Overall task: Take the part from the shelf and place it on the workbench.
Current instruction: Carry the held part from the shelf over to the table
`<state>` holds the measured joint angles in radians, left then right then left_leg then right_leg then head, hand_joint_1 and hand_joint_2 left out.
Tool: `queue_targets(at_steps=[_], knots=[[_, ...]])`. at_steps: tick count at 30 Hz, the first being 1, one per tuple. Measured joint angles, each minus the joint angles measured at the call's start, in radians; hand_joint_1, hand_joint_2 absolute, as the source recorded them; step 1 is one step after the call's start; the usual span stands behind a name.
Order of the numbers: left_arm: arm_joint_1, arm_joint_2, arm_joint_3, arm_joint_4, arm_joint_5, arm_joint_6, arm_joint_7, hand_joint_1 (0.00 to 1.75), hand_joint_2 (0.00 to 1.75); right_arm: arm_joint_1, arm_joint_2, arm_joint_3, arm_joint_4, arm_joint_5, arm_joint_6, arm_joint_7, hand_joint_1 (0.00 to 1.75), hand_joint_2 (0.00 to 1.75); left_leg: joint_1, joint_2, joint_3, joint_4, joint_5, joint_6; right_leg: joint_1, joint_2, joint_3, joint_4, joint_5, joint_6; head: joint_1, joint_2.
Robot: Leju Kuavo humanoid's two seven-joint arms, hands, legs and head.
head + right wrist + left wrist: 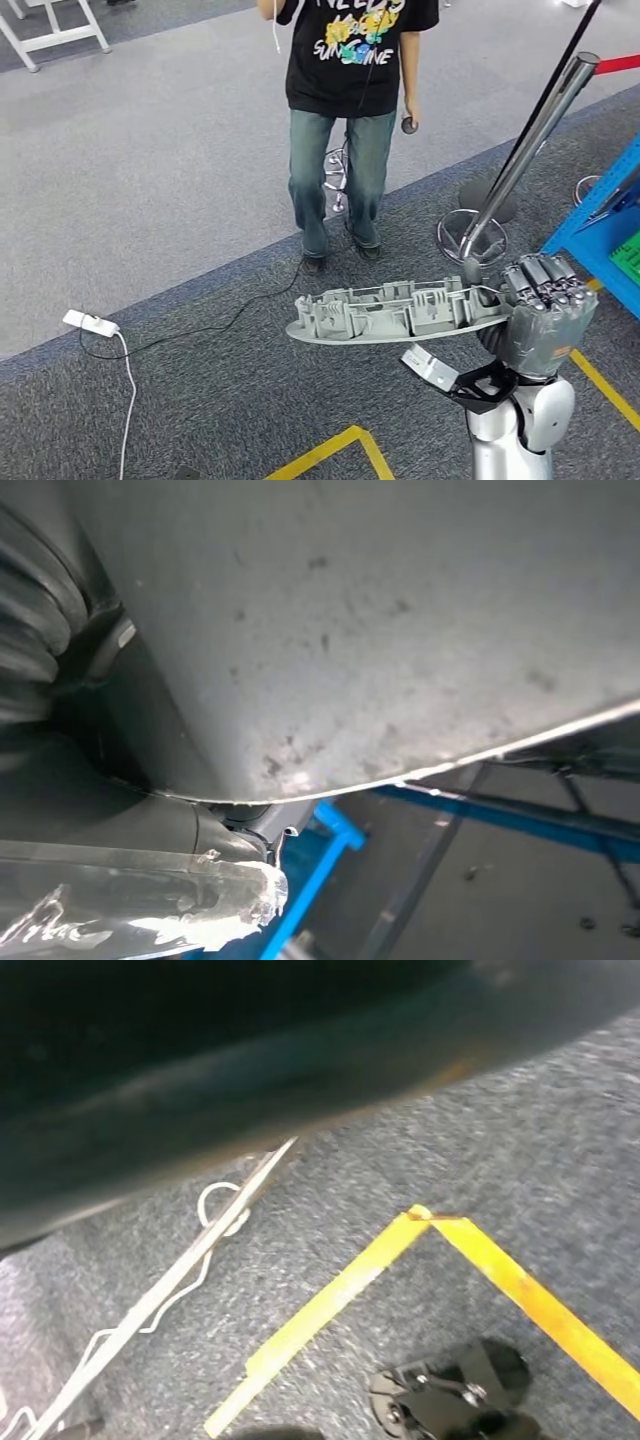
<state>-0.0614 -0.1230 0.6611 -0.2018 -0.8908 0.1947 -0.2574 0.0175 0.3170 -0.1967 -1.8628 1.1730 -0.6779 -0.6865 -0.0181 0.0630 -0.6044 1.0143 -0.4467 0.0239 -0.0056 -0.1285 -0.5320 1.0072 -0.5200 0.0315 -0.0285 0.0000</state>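
Head view, read from left to right: a white power strip (90, 323) lies on the carpet at about nine o'clock, its cable trailing across the floor; a person (343, 120) in a dark printed shirt and jeans stands at twelve o'clock; the part (392, 312), a long grey moulded piece with ribs on top, hangs level in mid-air at about four o'clock; and the right hand (545, 310) has its fingers wrapped over the part's right end, clamped on it. Beyond that, at three o'clock, the corner of a blue shelf (596, 235) shows, with a chrome post (528, 140) leaning to the left of it.

The right wrist view looks along the part's flat grey face (362, 630), with blue framing (483, 805) beyond it, so the piece sits close against the palm. The left wrist view looks down at carpet and yellow floor tape (332, 1310); I cannot tell how the left hand's fingers lie.

The part is off the shelf and no bench is in sight, so the carry appears to be the step in hand. Held at one end only, the long piece will likely lever downward at its free tip, so the grip should stay firm and the wrist level. Any turn toward the bench ought to be slow, since the free end sweeps wide and points toward the person and the cable.
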Motion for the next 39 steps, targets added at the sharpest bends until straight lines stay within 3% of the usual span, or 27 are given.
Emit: queue_targets(at_steps=[2, 4, 6, 7, 8, 9, 11, 13, 15, 17, 19, 21, 22, 23, 24, 26, 28, 30, 31, 33, 35, 36, 37, 38, 39], knots=[[0.003, 0.001, 0.001, 0.0, -0.006, -0.003, 0.005, 0.0, 0.0, 0.0, 0.0, -0.001, -0.005, 0.001, 0.0, -0.001, 1.75, 1.75, 0.007, -0.025, 0.006, -0.009, 0.004, 0.009, -0.003, 0.036, -0.01, 0.028, -0.024, 0.009, 0.002, 0.0], [0.001, 0.002, 0.002, 0.0, -0.013, -0.009, 0.008, 0.0, 0.0, 0.001, 0.0, -0.004, -0.011, 0.0, 0.0, -0.005, 1.75, 1.75, 0.011, -0.051, 0.01, -0.013, 0.005, 0.016, -0.006, 0.1, -0.063, 0.14, -0.078, 0.015, 0.008, 0.0], [-0.001, 0.002, 0.002, 0.0, -0.018, -0.017, 0.009, 0.0, 0.0, 0.004, 0.0, -0.009, -0.013, 0.0, 0.0, -0.007, 1.75, 1.75, 0.011, -0.079, 0.011, -0.012, 0.005, 0.019, -0.006, 0.123, -0.132, 0.262, -0.116, 0.016, 0.012, 0.0], [0.0, 0.002, 0.002, 0.0, -0.021, -0.021, 0.009, 0.0, 0.0, 0.005, 0.0, -0.011, -0.013, 0.0, 0.0, -0.008, 1.75, 1.75, 0.011, -0.094, 0.013, -0.012, 0.004, 0.019, -0.006, 0.125, -0.149, 0.279, -0.106, 0.016, 0.012, 0.0], [0.002, 0.003, 0.002, 0.0, -0.024, -0.024, 0.009, 0.0, 0.0, 0.006, 0.0, -0.013, -0.014, 0.001, 0.0, -0.008, 1.75, 1.75, 0.011, -0.109, 0.015, -0.011, 0.004, 0.018, -0.006, 0.128, -0.148, 0.259, -0.078, 0.015, 0.012, 0.0], [0.003, 0.003, 0.002, 0.0, -0.026, -0.028, 0.009, 0.0, 0.0, 0.008, 0.0, -0.015, -0.015, 0.002, 0.0, -0.009, 1.75, 1.75, 0.011, -0.124, 0.018, -0.011, 0.002, 0.017, -0.008, 0.136, -0.13, 0.204, -0.036, 0.014, 0.012, 0.0], [0.002, 0.005, 0.002, 0.0, -0.029, -0.032, 0.009, 0.0, 0.0, 0.01, 0.0, -0.019, -0.02, 0.003, 0.0, -0.009, 1.75, 1.75, 0.011, -0.152, 0.02, -0.007, -0.001, 0.011, -0.014, 0.177, -0.076, 0.073, 0.029, 0.011, 0.012, 0.0], [0.002, 0.006, 0.002, 0.0, -0.029, -0.034, 0.009, 0.0, 0.0, 0.012, 0.0, -0.022, -0.024, 0.004, 0.0, -0.01, 1.75, 1.75, 0.011, -0.173, 0.013, -0.004, -0.001, 0.001, -0.017, 0.205, -0.046, 0.012, 0.041, 0.006, 0.011, 0.0], [0.005, 0.008, 0.003, 0.0, -0.03, -0.034, 0.009, 0.0, 0.0, 0.013, 0.0, -0.024, -0.027, 0.004, 0.0, -0.01, 1.75, 1.75, 0.015, -0.189, 0.006, -0.003, 0.001, -0.01, -0.015, 0.191, -0.041, 0.006, 0.041, -0.002, 0.011, 0.0], [0.009, 0.01, 0.004, 0.0, -0.03, -0.035, 0.009, 0.0, 0.0, 0.014, 0.0, -0.025, -0.029, 0.006, 0.0, -0.01, 1.75, 1.75, 0.014, -0.157, -0.007, 0.022, -0.017, -0.022, -0.017, 0.168, -0.036, 0.0, 0.042, -0.013, 0.006, 0.0], [0.006, 0.011, 0.004, 0.0, -0.033, -0.038, 0.009, 0.0, 0.0, 0.016, 0.0, -0.027, -0.032, 0.009, 0.0, -0.01, 1.75, 1.75, 0.014, -0.099, -0.053, 0.117, -0.072, -0.034, -0.017, 0.14, -0.031, -0.004, 0.04, -0.022, -0.001, 0.0], [0.004, 0.012, 0.004, 0.0, -0.039, -0.044, 0.008, 0.0, 0.0, 0.019, 0.0, -0.032, -0.032, 0.011, 0.0, -0.01, 1.75, 1.75, 0.021, -0.075, -0.115, 0.24, -0.123, -0.042, -0.015, 0.111, -0.029, -0.003, 0.036, -0.026, -0.002, 0.0], [0.005, 0.013, 0.004, 0.0, -0.043, -0.046, 0.008, 0.0, 0.0, 0.021, 0.0, -0.034, -0.032, 0.011, 0.0, -0.01, 1.75, 1.75, 0.023, -0.072, -0.13, 0.269, -0.125, -0.044, -0.015, 0.097, -0.028, -0.003, 0.034, -0.027, -0.002, 0.0], [0.006, 0.014, 0.004, 0.0, -0.046, -0.048, 0.008, 0.0, 0.0, 0.023, 0.0, -0.035, -0.033, 0.011, 0.0, -0.01, 1.75, 1.75, 0.025, -0.07, -0.125, 0.261, -0.108, -0.044, -0.014, 0.085, -0.025, -0.003, 0.031, -0.026, -0.002, 0.0], [0.008, 0.015, 0.004, 0.0, -0.049, -0.049, 0.007, 0.0, 0.0, 0.025, 0.001, -0.037, -0.033, 0.011, 0.0, -0.01, 1.75, 1.75, 0.025, -0.064, -0.101, 0.215, -0.076, -0.043, -0.014, 0.073, -0.021, -0.003, 0.028, -0.024, -0.002, 0.0], [0.007, 0.018, 0.004, 0.0, -0.052, -0.051, 0.006, 0.0, 0.0, 0.03, 0.001, -0.041, -0.038, 0.009, 0.0, -0.01, 1.75, 1.75, 0.018, -0.027, -0.03, 0.083, -0.016, -0.033, -0.011, 0.051, -0.012, -0.002, 0.021, -0.017, -0.003, 0.0], [0.004, 0.02, 0.004, 0.0, -0.058, -0.051, 0.006, 0.0, 0.0, 0.036, 0.002, -0.045, -0.044, 0.006, 0.0, -0.01, 1.75, 1.75, 0.009, 0.002, 0.006, 0.009, -0.002, -0.02, -0.006, 0.03, -0.007, -0.002, 0.014, -0.006, -0.001, 0.0], [0.005, 0.02, 0.004, 0.0, -0.063, -0.052, 0.006, 0.0, 0.0, 0.039, 0.002, -0.048, -0.049, 0.001, 0.0, -0.01, 1.75, 1.75, 0.006, -0.011, 0.005, 0.001, -0.007, -0.008, -0.004, 0.009, -0.001, -0.006, 0.011, 0.003, 0.001, 0.0], [0.008, 0.02, 0.004, 0.0, -0.064, -0.052, 0.006, 0.0, 0.0, 0.04, 0.002, -0.049, -0.051, -0.001, 0.0, -0.01, 1.75, 1.75, 0.007, -0.022, 0.007, -0.004, -0.005, -0.002, -0.005, 0.01, 0.0, -0.005, 0.006, 0.009, 0.002, 0.0], [0.009, 0.02, 0.004, 0.0, -0.066, -0.052, 0.006, 0.0, 0.0, 0.043, 0.002, -0.05, -0.057, -0.006, 0.0, -0.01, 1.75, 1.75, 0.013, -0.043, 0.013, -0.013, 0.0, 0.01, -0.008, 0.053, -0.02, 0.044, -0.029, 0.016, 0.005, 0.0], [0.006, 0.02, 0.004, 0.0, -0.067, -0.052, 0.006, 0.0, 0.0, 0.049, 0.002, -0.052, -0.06, -0.009, 0.0, -0.01, 1.75, 1.75, 0.016, -0.067, 0.015, -0.014, 0.001, 0.018, -0.01, 0.108, -0.083, 0.17, -0.089, 0.019, 0.012, 0.0], [0.004, 0.019, 0.004, 0.0, -0.068, -0.051, 0.006, 0.0, 0.0, 0.052, 0.002, -0.053, -0.061, -0.008, 0.0, -0.01, 1.75, 1.75, 0.016, -0.08, 0.015, -0.014, 0.001, 0.019, -0.01, 0.119, -0.12, 0.236, -0.11, 0.021, 0.014, 0.0], [0.004, 0.018, 0.004, 0.0, -0.068, -0.051, 0.006, 0.0, 0.0, 0.055, 0.002, -0.054, -0.06, -0.008, 0.0, -0.01, 1.75, 1.75, 0.016, -0.095, 0.016, -0.014, 0.001, 0.02, -0.01, 0.124, -0.145, 0.276, -0.114, 0.021, 0.014, 0.0], [0.005, 0.018, 0.004, 0.0, -0.068, -0.051, 0.006, 0.0, 0.0, 0.057, 0.002, -0.055, -0.06, -0.007, 0.0, -0.009, 1.75, 1.75, 0.015, -0.109, 0.017, -0.014, 0.0, 0.019, -0.01, 0.127, -0.154, 0.279, -0.098, 0.021, 0.014, 0.0], [0.005, 0.017, 0.004, 0.0, -0.068, -0.051, 0.006, 0.0, 0.0, 0.058, 0.002, -0.055, -0.06, -0.006, 0.0, -0.008, 1.75, 1.75, 0.015, -0.125, 0.02, -0.013, -0.001, 0.019, -0.011, 0.131, -0.144, 0.241, -0.063, 0.02, 0.014, 0.0]])
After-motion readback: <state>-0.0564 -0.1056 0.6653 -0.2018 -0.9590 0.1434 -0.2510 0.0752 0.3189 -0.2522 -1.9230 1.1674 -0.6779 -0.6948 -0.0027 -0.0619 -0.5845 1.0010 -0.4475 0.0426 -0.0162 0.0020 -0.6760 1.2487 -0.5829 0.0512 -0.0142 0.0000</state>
